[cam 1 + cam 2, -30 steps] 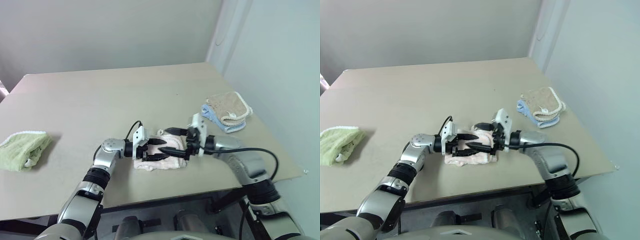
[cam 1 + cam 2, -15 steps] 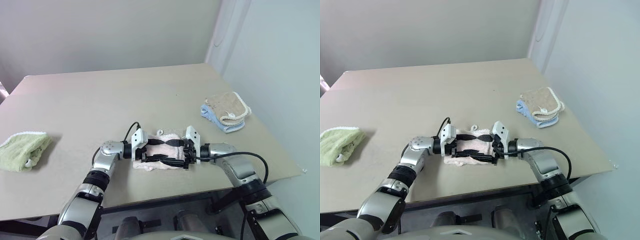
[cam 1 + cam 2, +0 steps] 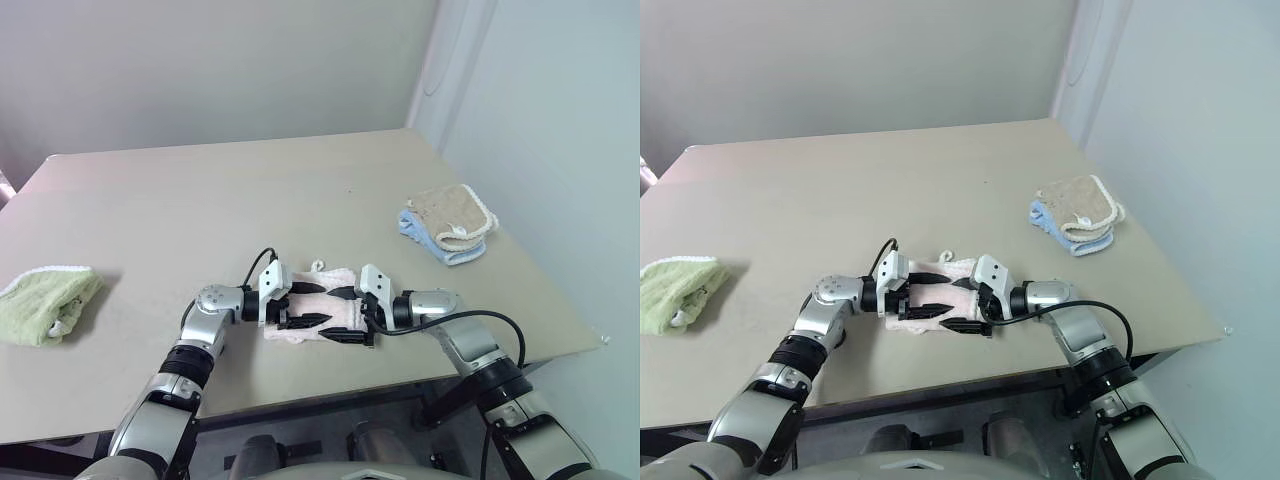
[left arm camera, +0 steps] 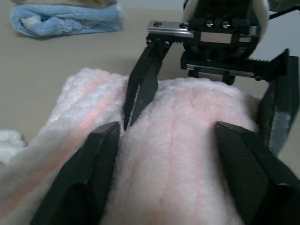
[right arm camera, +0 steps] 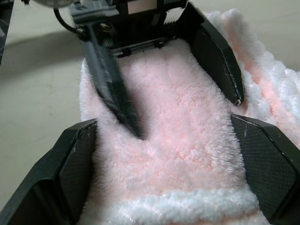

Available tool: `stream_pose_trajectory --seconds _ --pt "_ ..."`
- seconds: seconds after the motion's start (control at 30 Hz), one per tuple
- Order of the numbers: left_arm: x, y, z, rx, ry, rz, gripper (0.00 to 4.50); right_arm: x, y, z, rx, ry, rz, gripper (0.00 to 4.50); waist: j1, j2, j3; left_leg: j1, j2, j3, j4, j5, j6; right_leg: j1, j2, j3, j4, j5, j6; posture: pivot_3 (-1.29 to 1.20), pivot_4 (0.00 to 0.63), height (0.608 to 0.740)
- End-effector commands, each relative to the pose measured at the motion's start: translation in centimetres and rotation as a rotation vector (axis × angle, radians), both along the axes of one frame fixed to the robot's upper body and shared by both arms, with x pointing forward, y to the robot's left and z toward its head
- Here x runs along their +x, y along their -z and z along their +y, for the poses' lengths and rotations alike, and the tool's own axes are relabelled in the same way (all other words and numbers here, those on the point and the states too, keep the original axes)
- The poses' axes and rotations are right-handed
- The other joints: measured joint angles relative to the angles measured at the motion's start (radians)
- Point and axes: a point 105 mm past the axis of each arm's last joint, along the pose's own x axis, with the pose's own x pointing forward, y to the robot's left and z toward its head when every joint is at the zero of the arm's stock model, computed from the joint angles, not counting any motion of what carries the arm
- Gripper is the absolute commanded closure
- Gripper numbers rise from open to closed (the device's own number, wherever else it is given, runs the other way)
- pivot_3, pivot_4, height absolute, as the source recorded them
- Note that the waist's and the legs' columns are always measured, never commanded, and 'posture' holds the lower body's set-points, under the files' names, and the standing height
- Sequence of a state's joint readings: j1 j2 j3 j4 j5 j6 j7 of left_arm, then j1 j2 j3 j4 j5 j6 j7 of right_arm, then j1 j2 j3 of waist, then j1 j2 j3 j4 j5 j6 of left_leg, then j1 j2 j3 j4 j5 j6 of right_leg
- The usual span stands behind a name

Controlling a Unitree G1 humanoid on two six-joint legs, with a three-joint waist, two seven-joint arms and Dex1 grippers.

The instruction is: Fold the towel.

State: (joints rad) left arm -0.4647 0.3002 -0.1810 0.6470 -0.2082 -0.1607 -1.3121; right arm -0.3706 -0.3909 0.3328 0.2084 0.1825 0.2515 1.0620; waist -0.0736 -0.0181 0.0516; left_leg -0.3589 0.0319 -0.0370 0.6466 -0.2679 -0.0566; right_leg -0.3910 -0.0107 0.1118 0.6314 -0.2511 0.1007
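Note:
The pale pink towel (image 3: 338, 278) lies folded into a small pad near the table's front edge, its white loop (image 3: 318, 266) at the far side. My left gripper (image 3: 316, 304) reaches in from the left and my right gripper (image 3: 336, 314) from the right, tips facing each other over the pad. Both are open and low on the towel. In the left wrist view the fingers (image 4: 93, 178) straddle the ribbed pink surface (image 4: 187, 140). In the right wrist view the fingers (image 5: 75, 164) rest wide apart on the pile above the white stitched edge (image 5: 178, 206).
A light green towel (image 3: 45, 300) sits bunched at the table's left edge. A tan towel on a blue one (image 3: 450, 222) is stacked at the right. The beige table (image 3: 220, 200) ends just in front of the arms; a wall rises close on the right.
My right gripper has come down from above the towel onto it. My left gripper's jaws have spread wider. The pink pad lies flatter.

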Motion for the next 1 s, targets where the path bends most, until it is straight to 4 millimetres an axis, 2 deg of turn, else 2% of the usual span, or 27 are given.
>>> stream_pose_trajectory --seconds 0.03,0.17,0.33,0.43,0.57,0.7,0.77,0.9,1.0 --pt "0.0 0.6 0.6 0.035 -0.015 0.025 0.01 0.7 -0.2 -0.1 -0.012 0.011 -0.007 0.00 0.000 0.000 0.000 0.000 0.000 0.000 0.000 0.000 0.000 0.000 0.000 0.000 0.000 0.000 0.000 0.00 0.000 0.740" --pt "0.5 0.1 0.7 0.016 -0.056 0.018 0.01 1.3 -1.5 0.1 0.044 0.028 -0.008 0.00 -0.001 0.000 0.000 0.001 0.000 0.000 0.000 0.000 0.000 0.001 0.000 0.000 0.000 0.000 0.000 0.00 0.000 0.740" --pt "1.2 -1.9 1.4 -0.025 -0.066 -0.033 0.01 1.7 -3.8 -0.5 0.109 0.039 -0.022 0.00 0.000 0.000 0.001 0.000 0.000 0.000 0.000 0.000 0.000 0.000 0.000 0.000 0.000 0.000 0.000 0.00 0.000 0.740" --pt "1.3 -4.6 2.1 -0.084 -0.061 -0.031 0.01 1.5 -6.0 -1.0 0.178 0.033 -0.023 0.00 -0.001 0.000 0.002 -0.003 0.000 0.000 0.000 0.000 0.000 -0.003 0.000 0.000 0.000 0.000 0.000 0.00 0.000 0.740" --pt "1.2 -8.4 3.2 -0.179 -0.077 0.013 0.01 1.0 -8.6 -1.3 0.237 0.018 -0.015 0.00 0.001 0.001 0.002 -0.014 0.000 0.000 0.000 0.000 0.000 -0.013 0.000 0.000 0.001 0.000 0.000 0.00 0.000 0.740" --pt "1.7 -11.5 5.8 -0.215 -0.191 0.116 0.01 0.8 -10.8 -1.6 0.280 0.027 -0.022 0.00 0.000 0.001 0.002 -0.015 0.000 0.000 -0.001 0.000 0.001 -0.014 0.000 0.000 0.001 0.000 0.002 0.00 0.000 0.740" --pt "1.5 -11.5 7.0 -0.195 -0.243 0.200 0.01 0.8 -11.0 -1.8 0.279 0.040 -0.011 0.00 -0.001 0.000 0.002 -0.015 0.000 0.000 -0.001 0.000 0.001 -0.014 0.000 0.000 0.001 -0.001 0.002 0.00 0.000 0.740" --pt "0.2 -9.1 9.8 -0.091 -0.337 0.372 0.01 1.1 -10.7 -2.3 0.283 0.085 0.042 0.00 -0.004 0.001 0.002 -0.014 0.000 0.000 -0.001 0.000 0.001 -0.014 0.000 0.000 0.000 -0.001 0.001 0.00 0.000 0.740" --pt "-0.7 -8.6 10.5 -0.096 -0.387 0.476 0.01 1.3 -10.0 -2.5 0.267 0.115 0.088 0.00 -0.002 0.000 0.003 -0.015 0.000 0.000 -0.001 0.000 0.001 -0.014 0.000 0.000 0.000 -0.001 0.001 0.00 0.000 0.740"
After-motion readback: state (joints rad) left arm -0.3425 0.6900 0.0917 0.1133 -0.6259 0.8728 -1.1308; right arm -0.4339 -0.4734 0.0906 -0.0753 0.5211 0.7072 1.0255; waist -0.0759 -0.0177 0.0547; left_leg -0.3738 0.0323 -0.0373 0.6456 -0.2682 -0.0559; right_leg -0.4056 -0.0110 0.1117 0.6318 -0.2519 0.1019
